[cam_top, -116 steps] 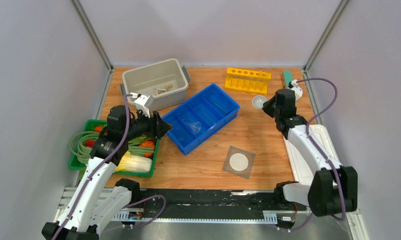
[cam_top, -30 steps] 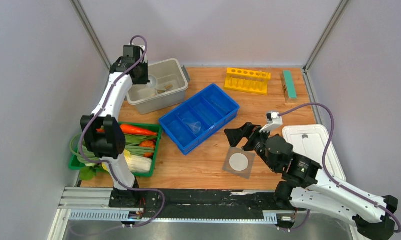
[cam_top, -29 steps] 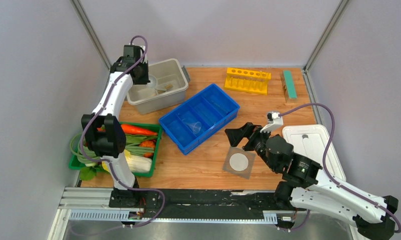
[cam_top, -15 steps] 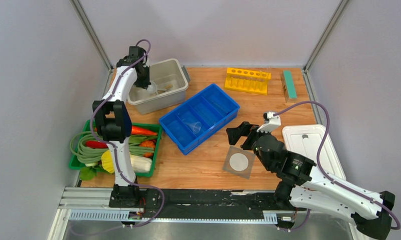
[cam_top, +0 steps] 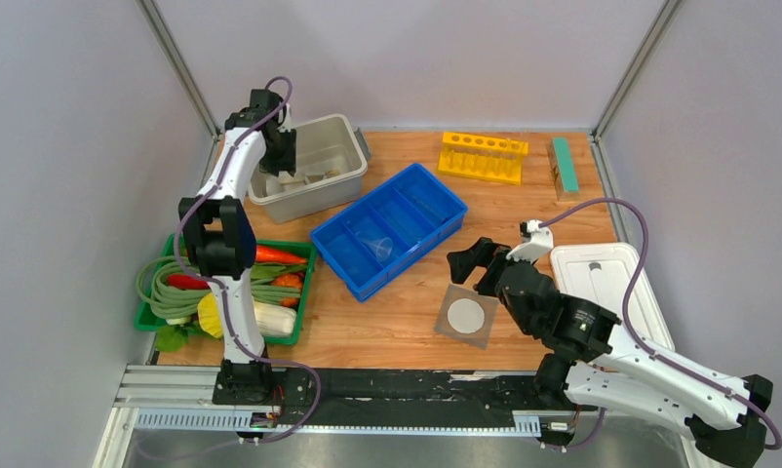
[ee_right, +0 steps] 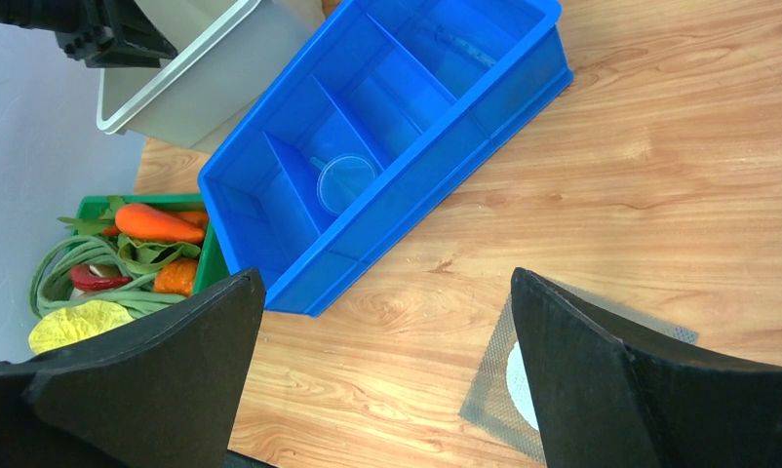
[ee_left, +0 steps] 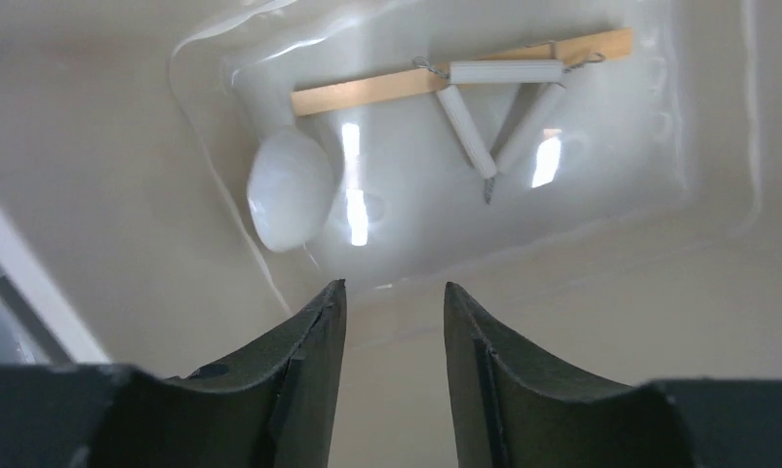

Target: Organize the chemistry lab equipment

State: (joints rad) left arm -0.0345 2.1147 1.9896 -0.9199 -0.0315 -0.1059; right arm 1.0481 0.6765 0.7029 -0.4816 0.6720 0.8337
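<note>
Dish (ee_left: 290, 190) dropped in the bin (cam_top: 319, 198), so we've one sorted; left gripper (ee_left: 392, 292) parted, empty, right gripper (ee_right: 379, 292) wide open.

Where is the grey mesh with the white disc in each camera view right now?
Top external: the grey mesh lies flat, lower centre, below and right of the blue tray.
Right wrist: bottom right, partly hidden, only two corners and a sliver of the disc showing.
Left wrist: not in it; that camera looks into the grey bin.
Shared landmark: the grey bin, seen top left in the right wrist view.
</note>
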